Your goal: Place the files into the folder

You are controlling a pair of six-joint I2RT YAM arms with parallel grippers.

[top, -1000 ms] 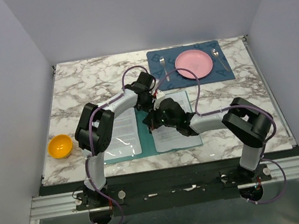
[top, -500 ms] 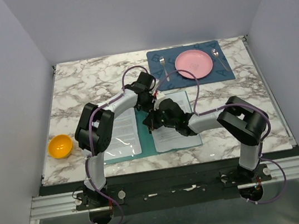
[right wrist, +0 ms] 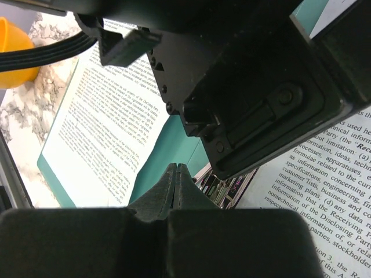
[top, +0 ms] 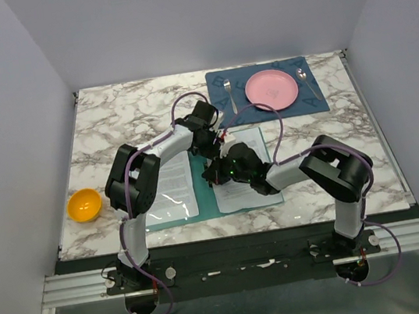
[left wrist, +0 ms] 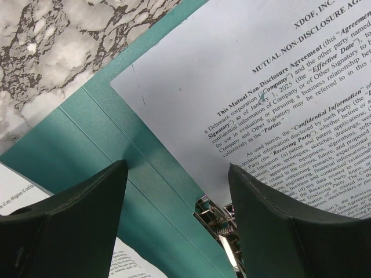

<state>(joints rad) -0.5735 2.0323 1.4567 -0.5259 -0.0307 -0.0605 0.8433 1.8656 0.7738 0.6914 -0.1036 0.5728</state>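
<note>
The teal folder [top: 207, 201] lies open on the marble table, its metal clip [left wrist: 217, 217] at the spine. One printed sheet of the files [top: 249, 186] lies on its right half, and another [top: 168, 183] lies on the left half. My left gripper [top: 210, 137] hovers open just above the spine, its jaws [left wrist: 177, 168] straddling the clip and the corner of the right sheet [left wrist: 278, 87]. My right gripper [top: 214, 174] is shut and empty, its tips [right wrist: 175, 168] low over the spine by the clip [right wrist: 223, 185], just below the left gripper's body [right wrist: 243, 87].
A dark blue placemat [top: 297, 106] at the back right holds a pink plate [top: 271, 89], a fork [top: 229, 95] and a spoon [top: 304, 79]. An orange bowl [top: 85, 205] stands at the table's left edge. The two arms cross closely over the folder's middle.
The right arm's forearm and elbow have swung a little to the left and its gripper has crept slightly along the spine. The left arm and the sheets have not moved.
</note>
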